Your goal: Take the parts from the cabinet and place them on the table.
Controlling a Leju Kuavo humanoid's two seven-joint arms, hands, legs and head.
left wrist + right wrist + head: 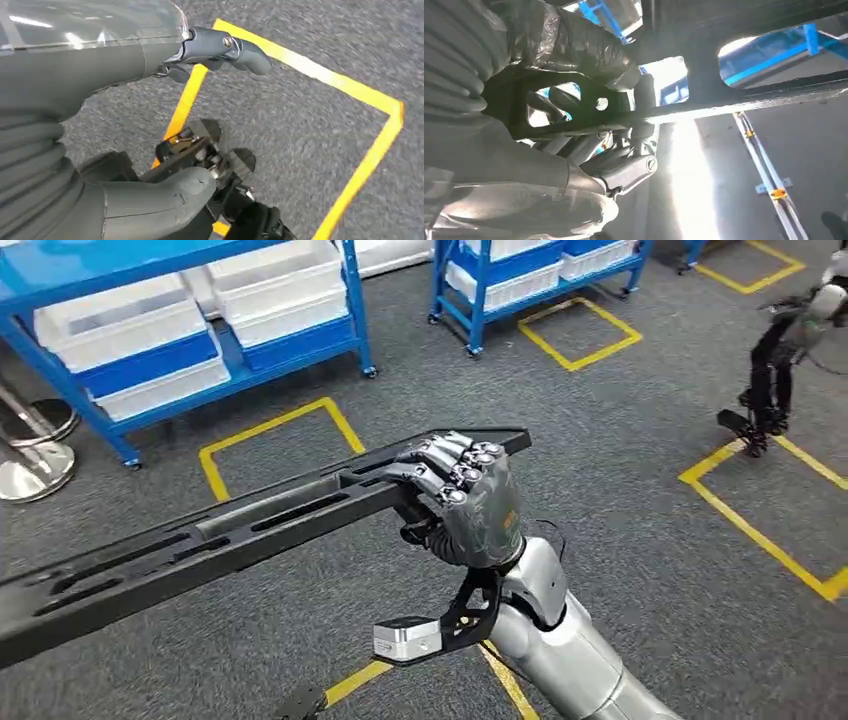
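Note:
A long black slotted part (230,530) stretches level from the lower left of the head view to past the middle. My right hand (470,502) grips it near its right end, fingers curled over the top edge. In the right wrist view the right hand (524,165) wraps around a black bar of the part (744,97), seen from underneath. My left hand (90,75) hangs over the grey floor with its thumb (165,195) and fingers (230,47) apart and nothing between them.
A blue wheeled rack (150,335) with white bins stands at the back left, and another rack (520,270) behind the middle. Yellow tape squares (275,430) mark the grey carpet. Chrome post bases (35,445) sit far left. A dark-legged machine (775,380) stands far right.

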